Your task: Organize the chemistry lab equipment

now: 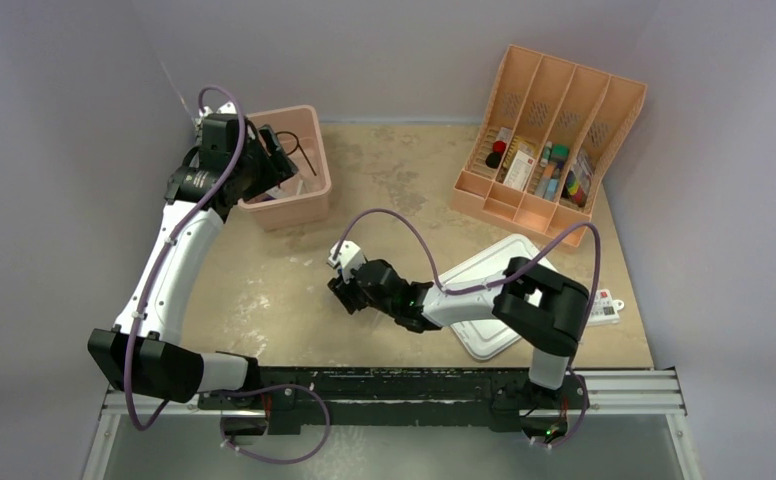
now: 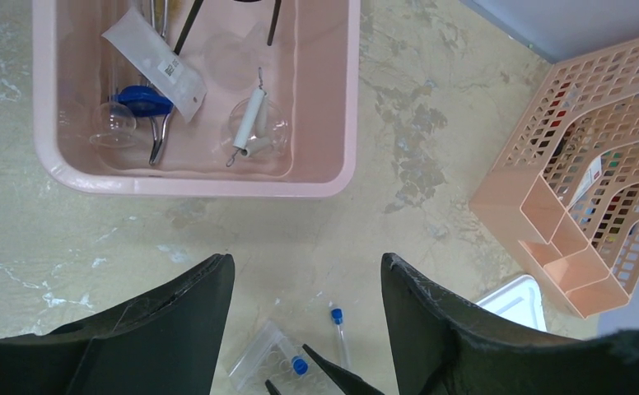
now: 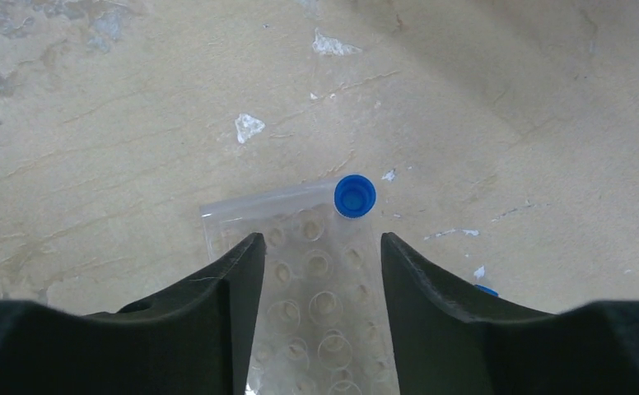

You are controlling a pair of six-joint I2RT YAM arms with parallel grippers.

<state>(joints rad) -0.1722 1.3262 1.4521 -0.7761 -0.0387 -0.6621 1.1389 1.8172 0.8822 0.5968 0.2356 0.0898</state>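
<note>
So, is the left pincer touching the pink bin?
Apart. In the left wrist view, bare table shows between the left pincer and the pink bin.

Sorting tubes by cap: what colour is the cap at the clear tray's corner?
The cap is blue; the right wrist view shows it best.

Left arm (image 1: 179,260) reaches to the upper left, with the left gripper (image 1: 284,158) over the pink bin (image 1: 299,212); black wire pieces (image 1: 304,150) inside (too small to name). Right arm (image 1: 464,305) stretches to frame centre, right gripper (image 1: 337,290) low over the tan table (image 1: 264,300). White flat lid (image 1: 484,337) lies lower right, partly under that arm. Peach divided organizer (image 1: 574,85) at the upper right has small items (image 1: 524,165) in its slots.
</note>
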